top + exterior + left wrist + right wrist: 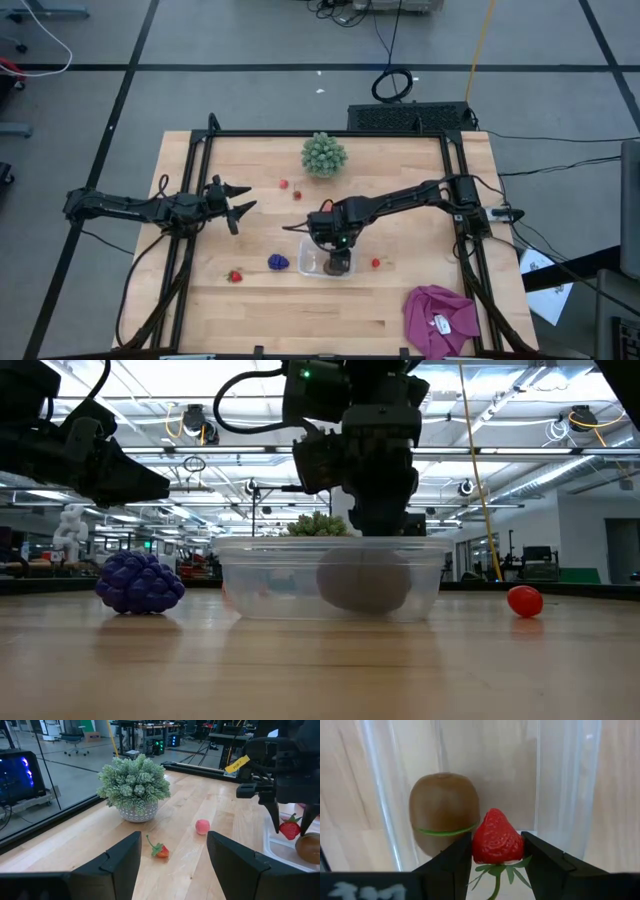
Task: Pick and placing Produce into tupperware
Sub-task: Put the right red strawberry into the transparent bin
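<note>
Hovering over the clear tupperware (312,262) near the front of the surface (400,300), the right pincer (496,851) is clamped on a strawberry (497,839), just beside the kiwi (445,809) lying inside. The left pincer (243,201) waits apart at the left, fingers spread. A grape cluster (278,261) sits just left of the tupperware.

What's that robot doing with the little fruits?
It is packing toy fruit into a clear tupperware. The right claw is pinching a strawberry just over the tub, where a brown kiwi already sits. The left claw waits open above the table's left side. Still out on the table are a purple grape bunch and a few more red pieces, such as one right of the tub.
</note>
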`<state>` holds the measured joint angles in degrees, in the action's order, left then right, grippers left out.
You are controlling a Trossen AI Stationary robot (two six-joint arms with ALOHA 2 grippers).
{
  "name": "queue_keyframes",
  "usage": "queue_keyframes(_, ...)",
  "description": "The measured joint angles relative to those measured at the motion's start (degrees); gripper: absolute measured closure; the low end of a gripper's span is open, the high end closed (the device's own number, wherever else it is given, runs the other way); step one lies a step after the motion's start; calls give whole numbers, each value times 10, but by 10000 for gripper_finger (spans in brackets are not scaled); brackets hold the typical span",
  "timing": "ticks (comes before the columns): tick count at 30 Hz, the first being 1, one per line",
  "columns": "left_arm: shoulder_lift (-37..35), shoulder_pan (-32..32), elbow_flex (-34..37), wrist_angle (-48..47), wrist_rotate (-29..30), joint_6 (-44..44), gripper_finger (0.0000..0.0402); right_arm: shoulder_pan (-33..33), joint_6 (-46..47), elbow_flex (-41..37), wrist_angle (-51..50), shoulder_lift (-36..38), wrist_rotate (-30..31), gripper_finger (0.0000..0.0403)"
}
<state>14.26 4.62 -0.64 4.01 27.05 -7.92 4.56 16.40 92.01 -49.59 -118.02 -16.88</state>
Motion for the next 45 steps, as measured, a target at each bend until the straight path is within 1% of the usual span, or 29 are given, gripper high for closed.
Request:
queue_keyframes(4, 0, 0, 0, 0, 0, 0, 172, -5, 0, 0, 5, 0, 0, 252)
queue_keyframes(13, 0, 0, 0, 0, 0, 0, 172, -6, -49, 0, 5, 0, 1, 252)
queue_keyframes(21, 0, 0, 0, 0, 0, 3, 172, -3, -151, 0, 29, 0, 3, 252)
queue_keyframes(34, 0, 0, 0, 0, 0, 3, 172, -3, -267, 0, 53, 0, 3, 252)
queue_keyframes(39, 0, 0, 0, 0, 0, 3, 172, -3, -325, 0, 72, 0, 32, 252)
queue_keyframes(45, 0, 0, 0, 0, 0, 2, 172, -4, -342, 0, 99, 0, 36, 252)
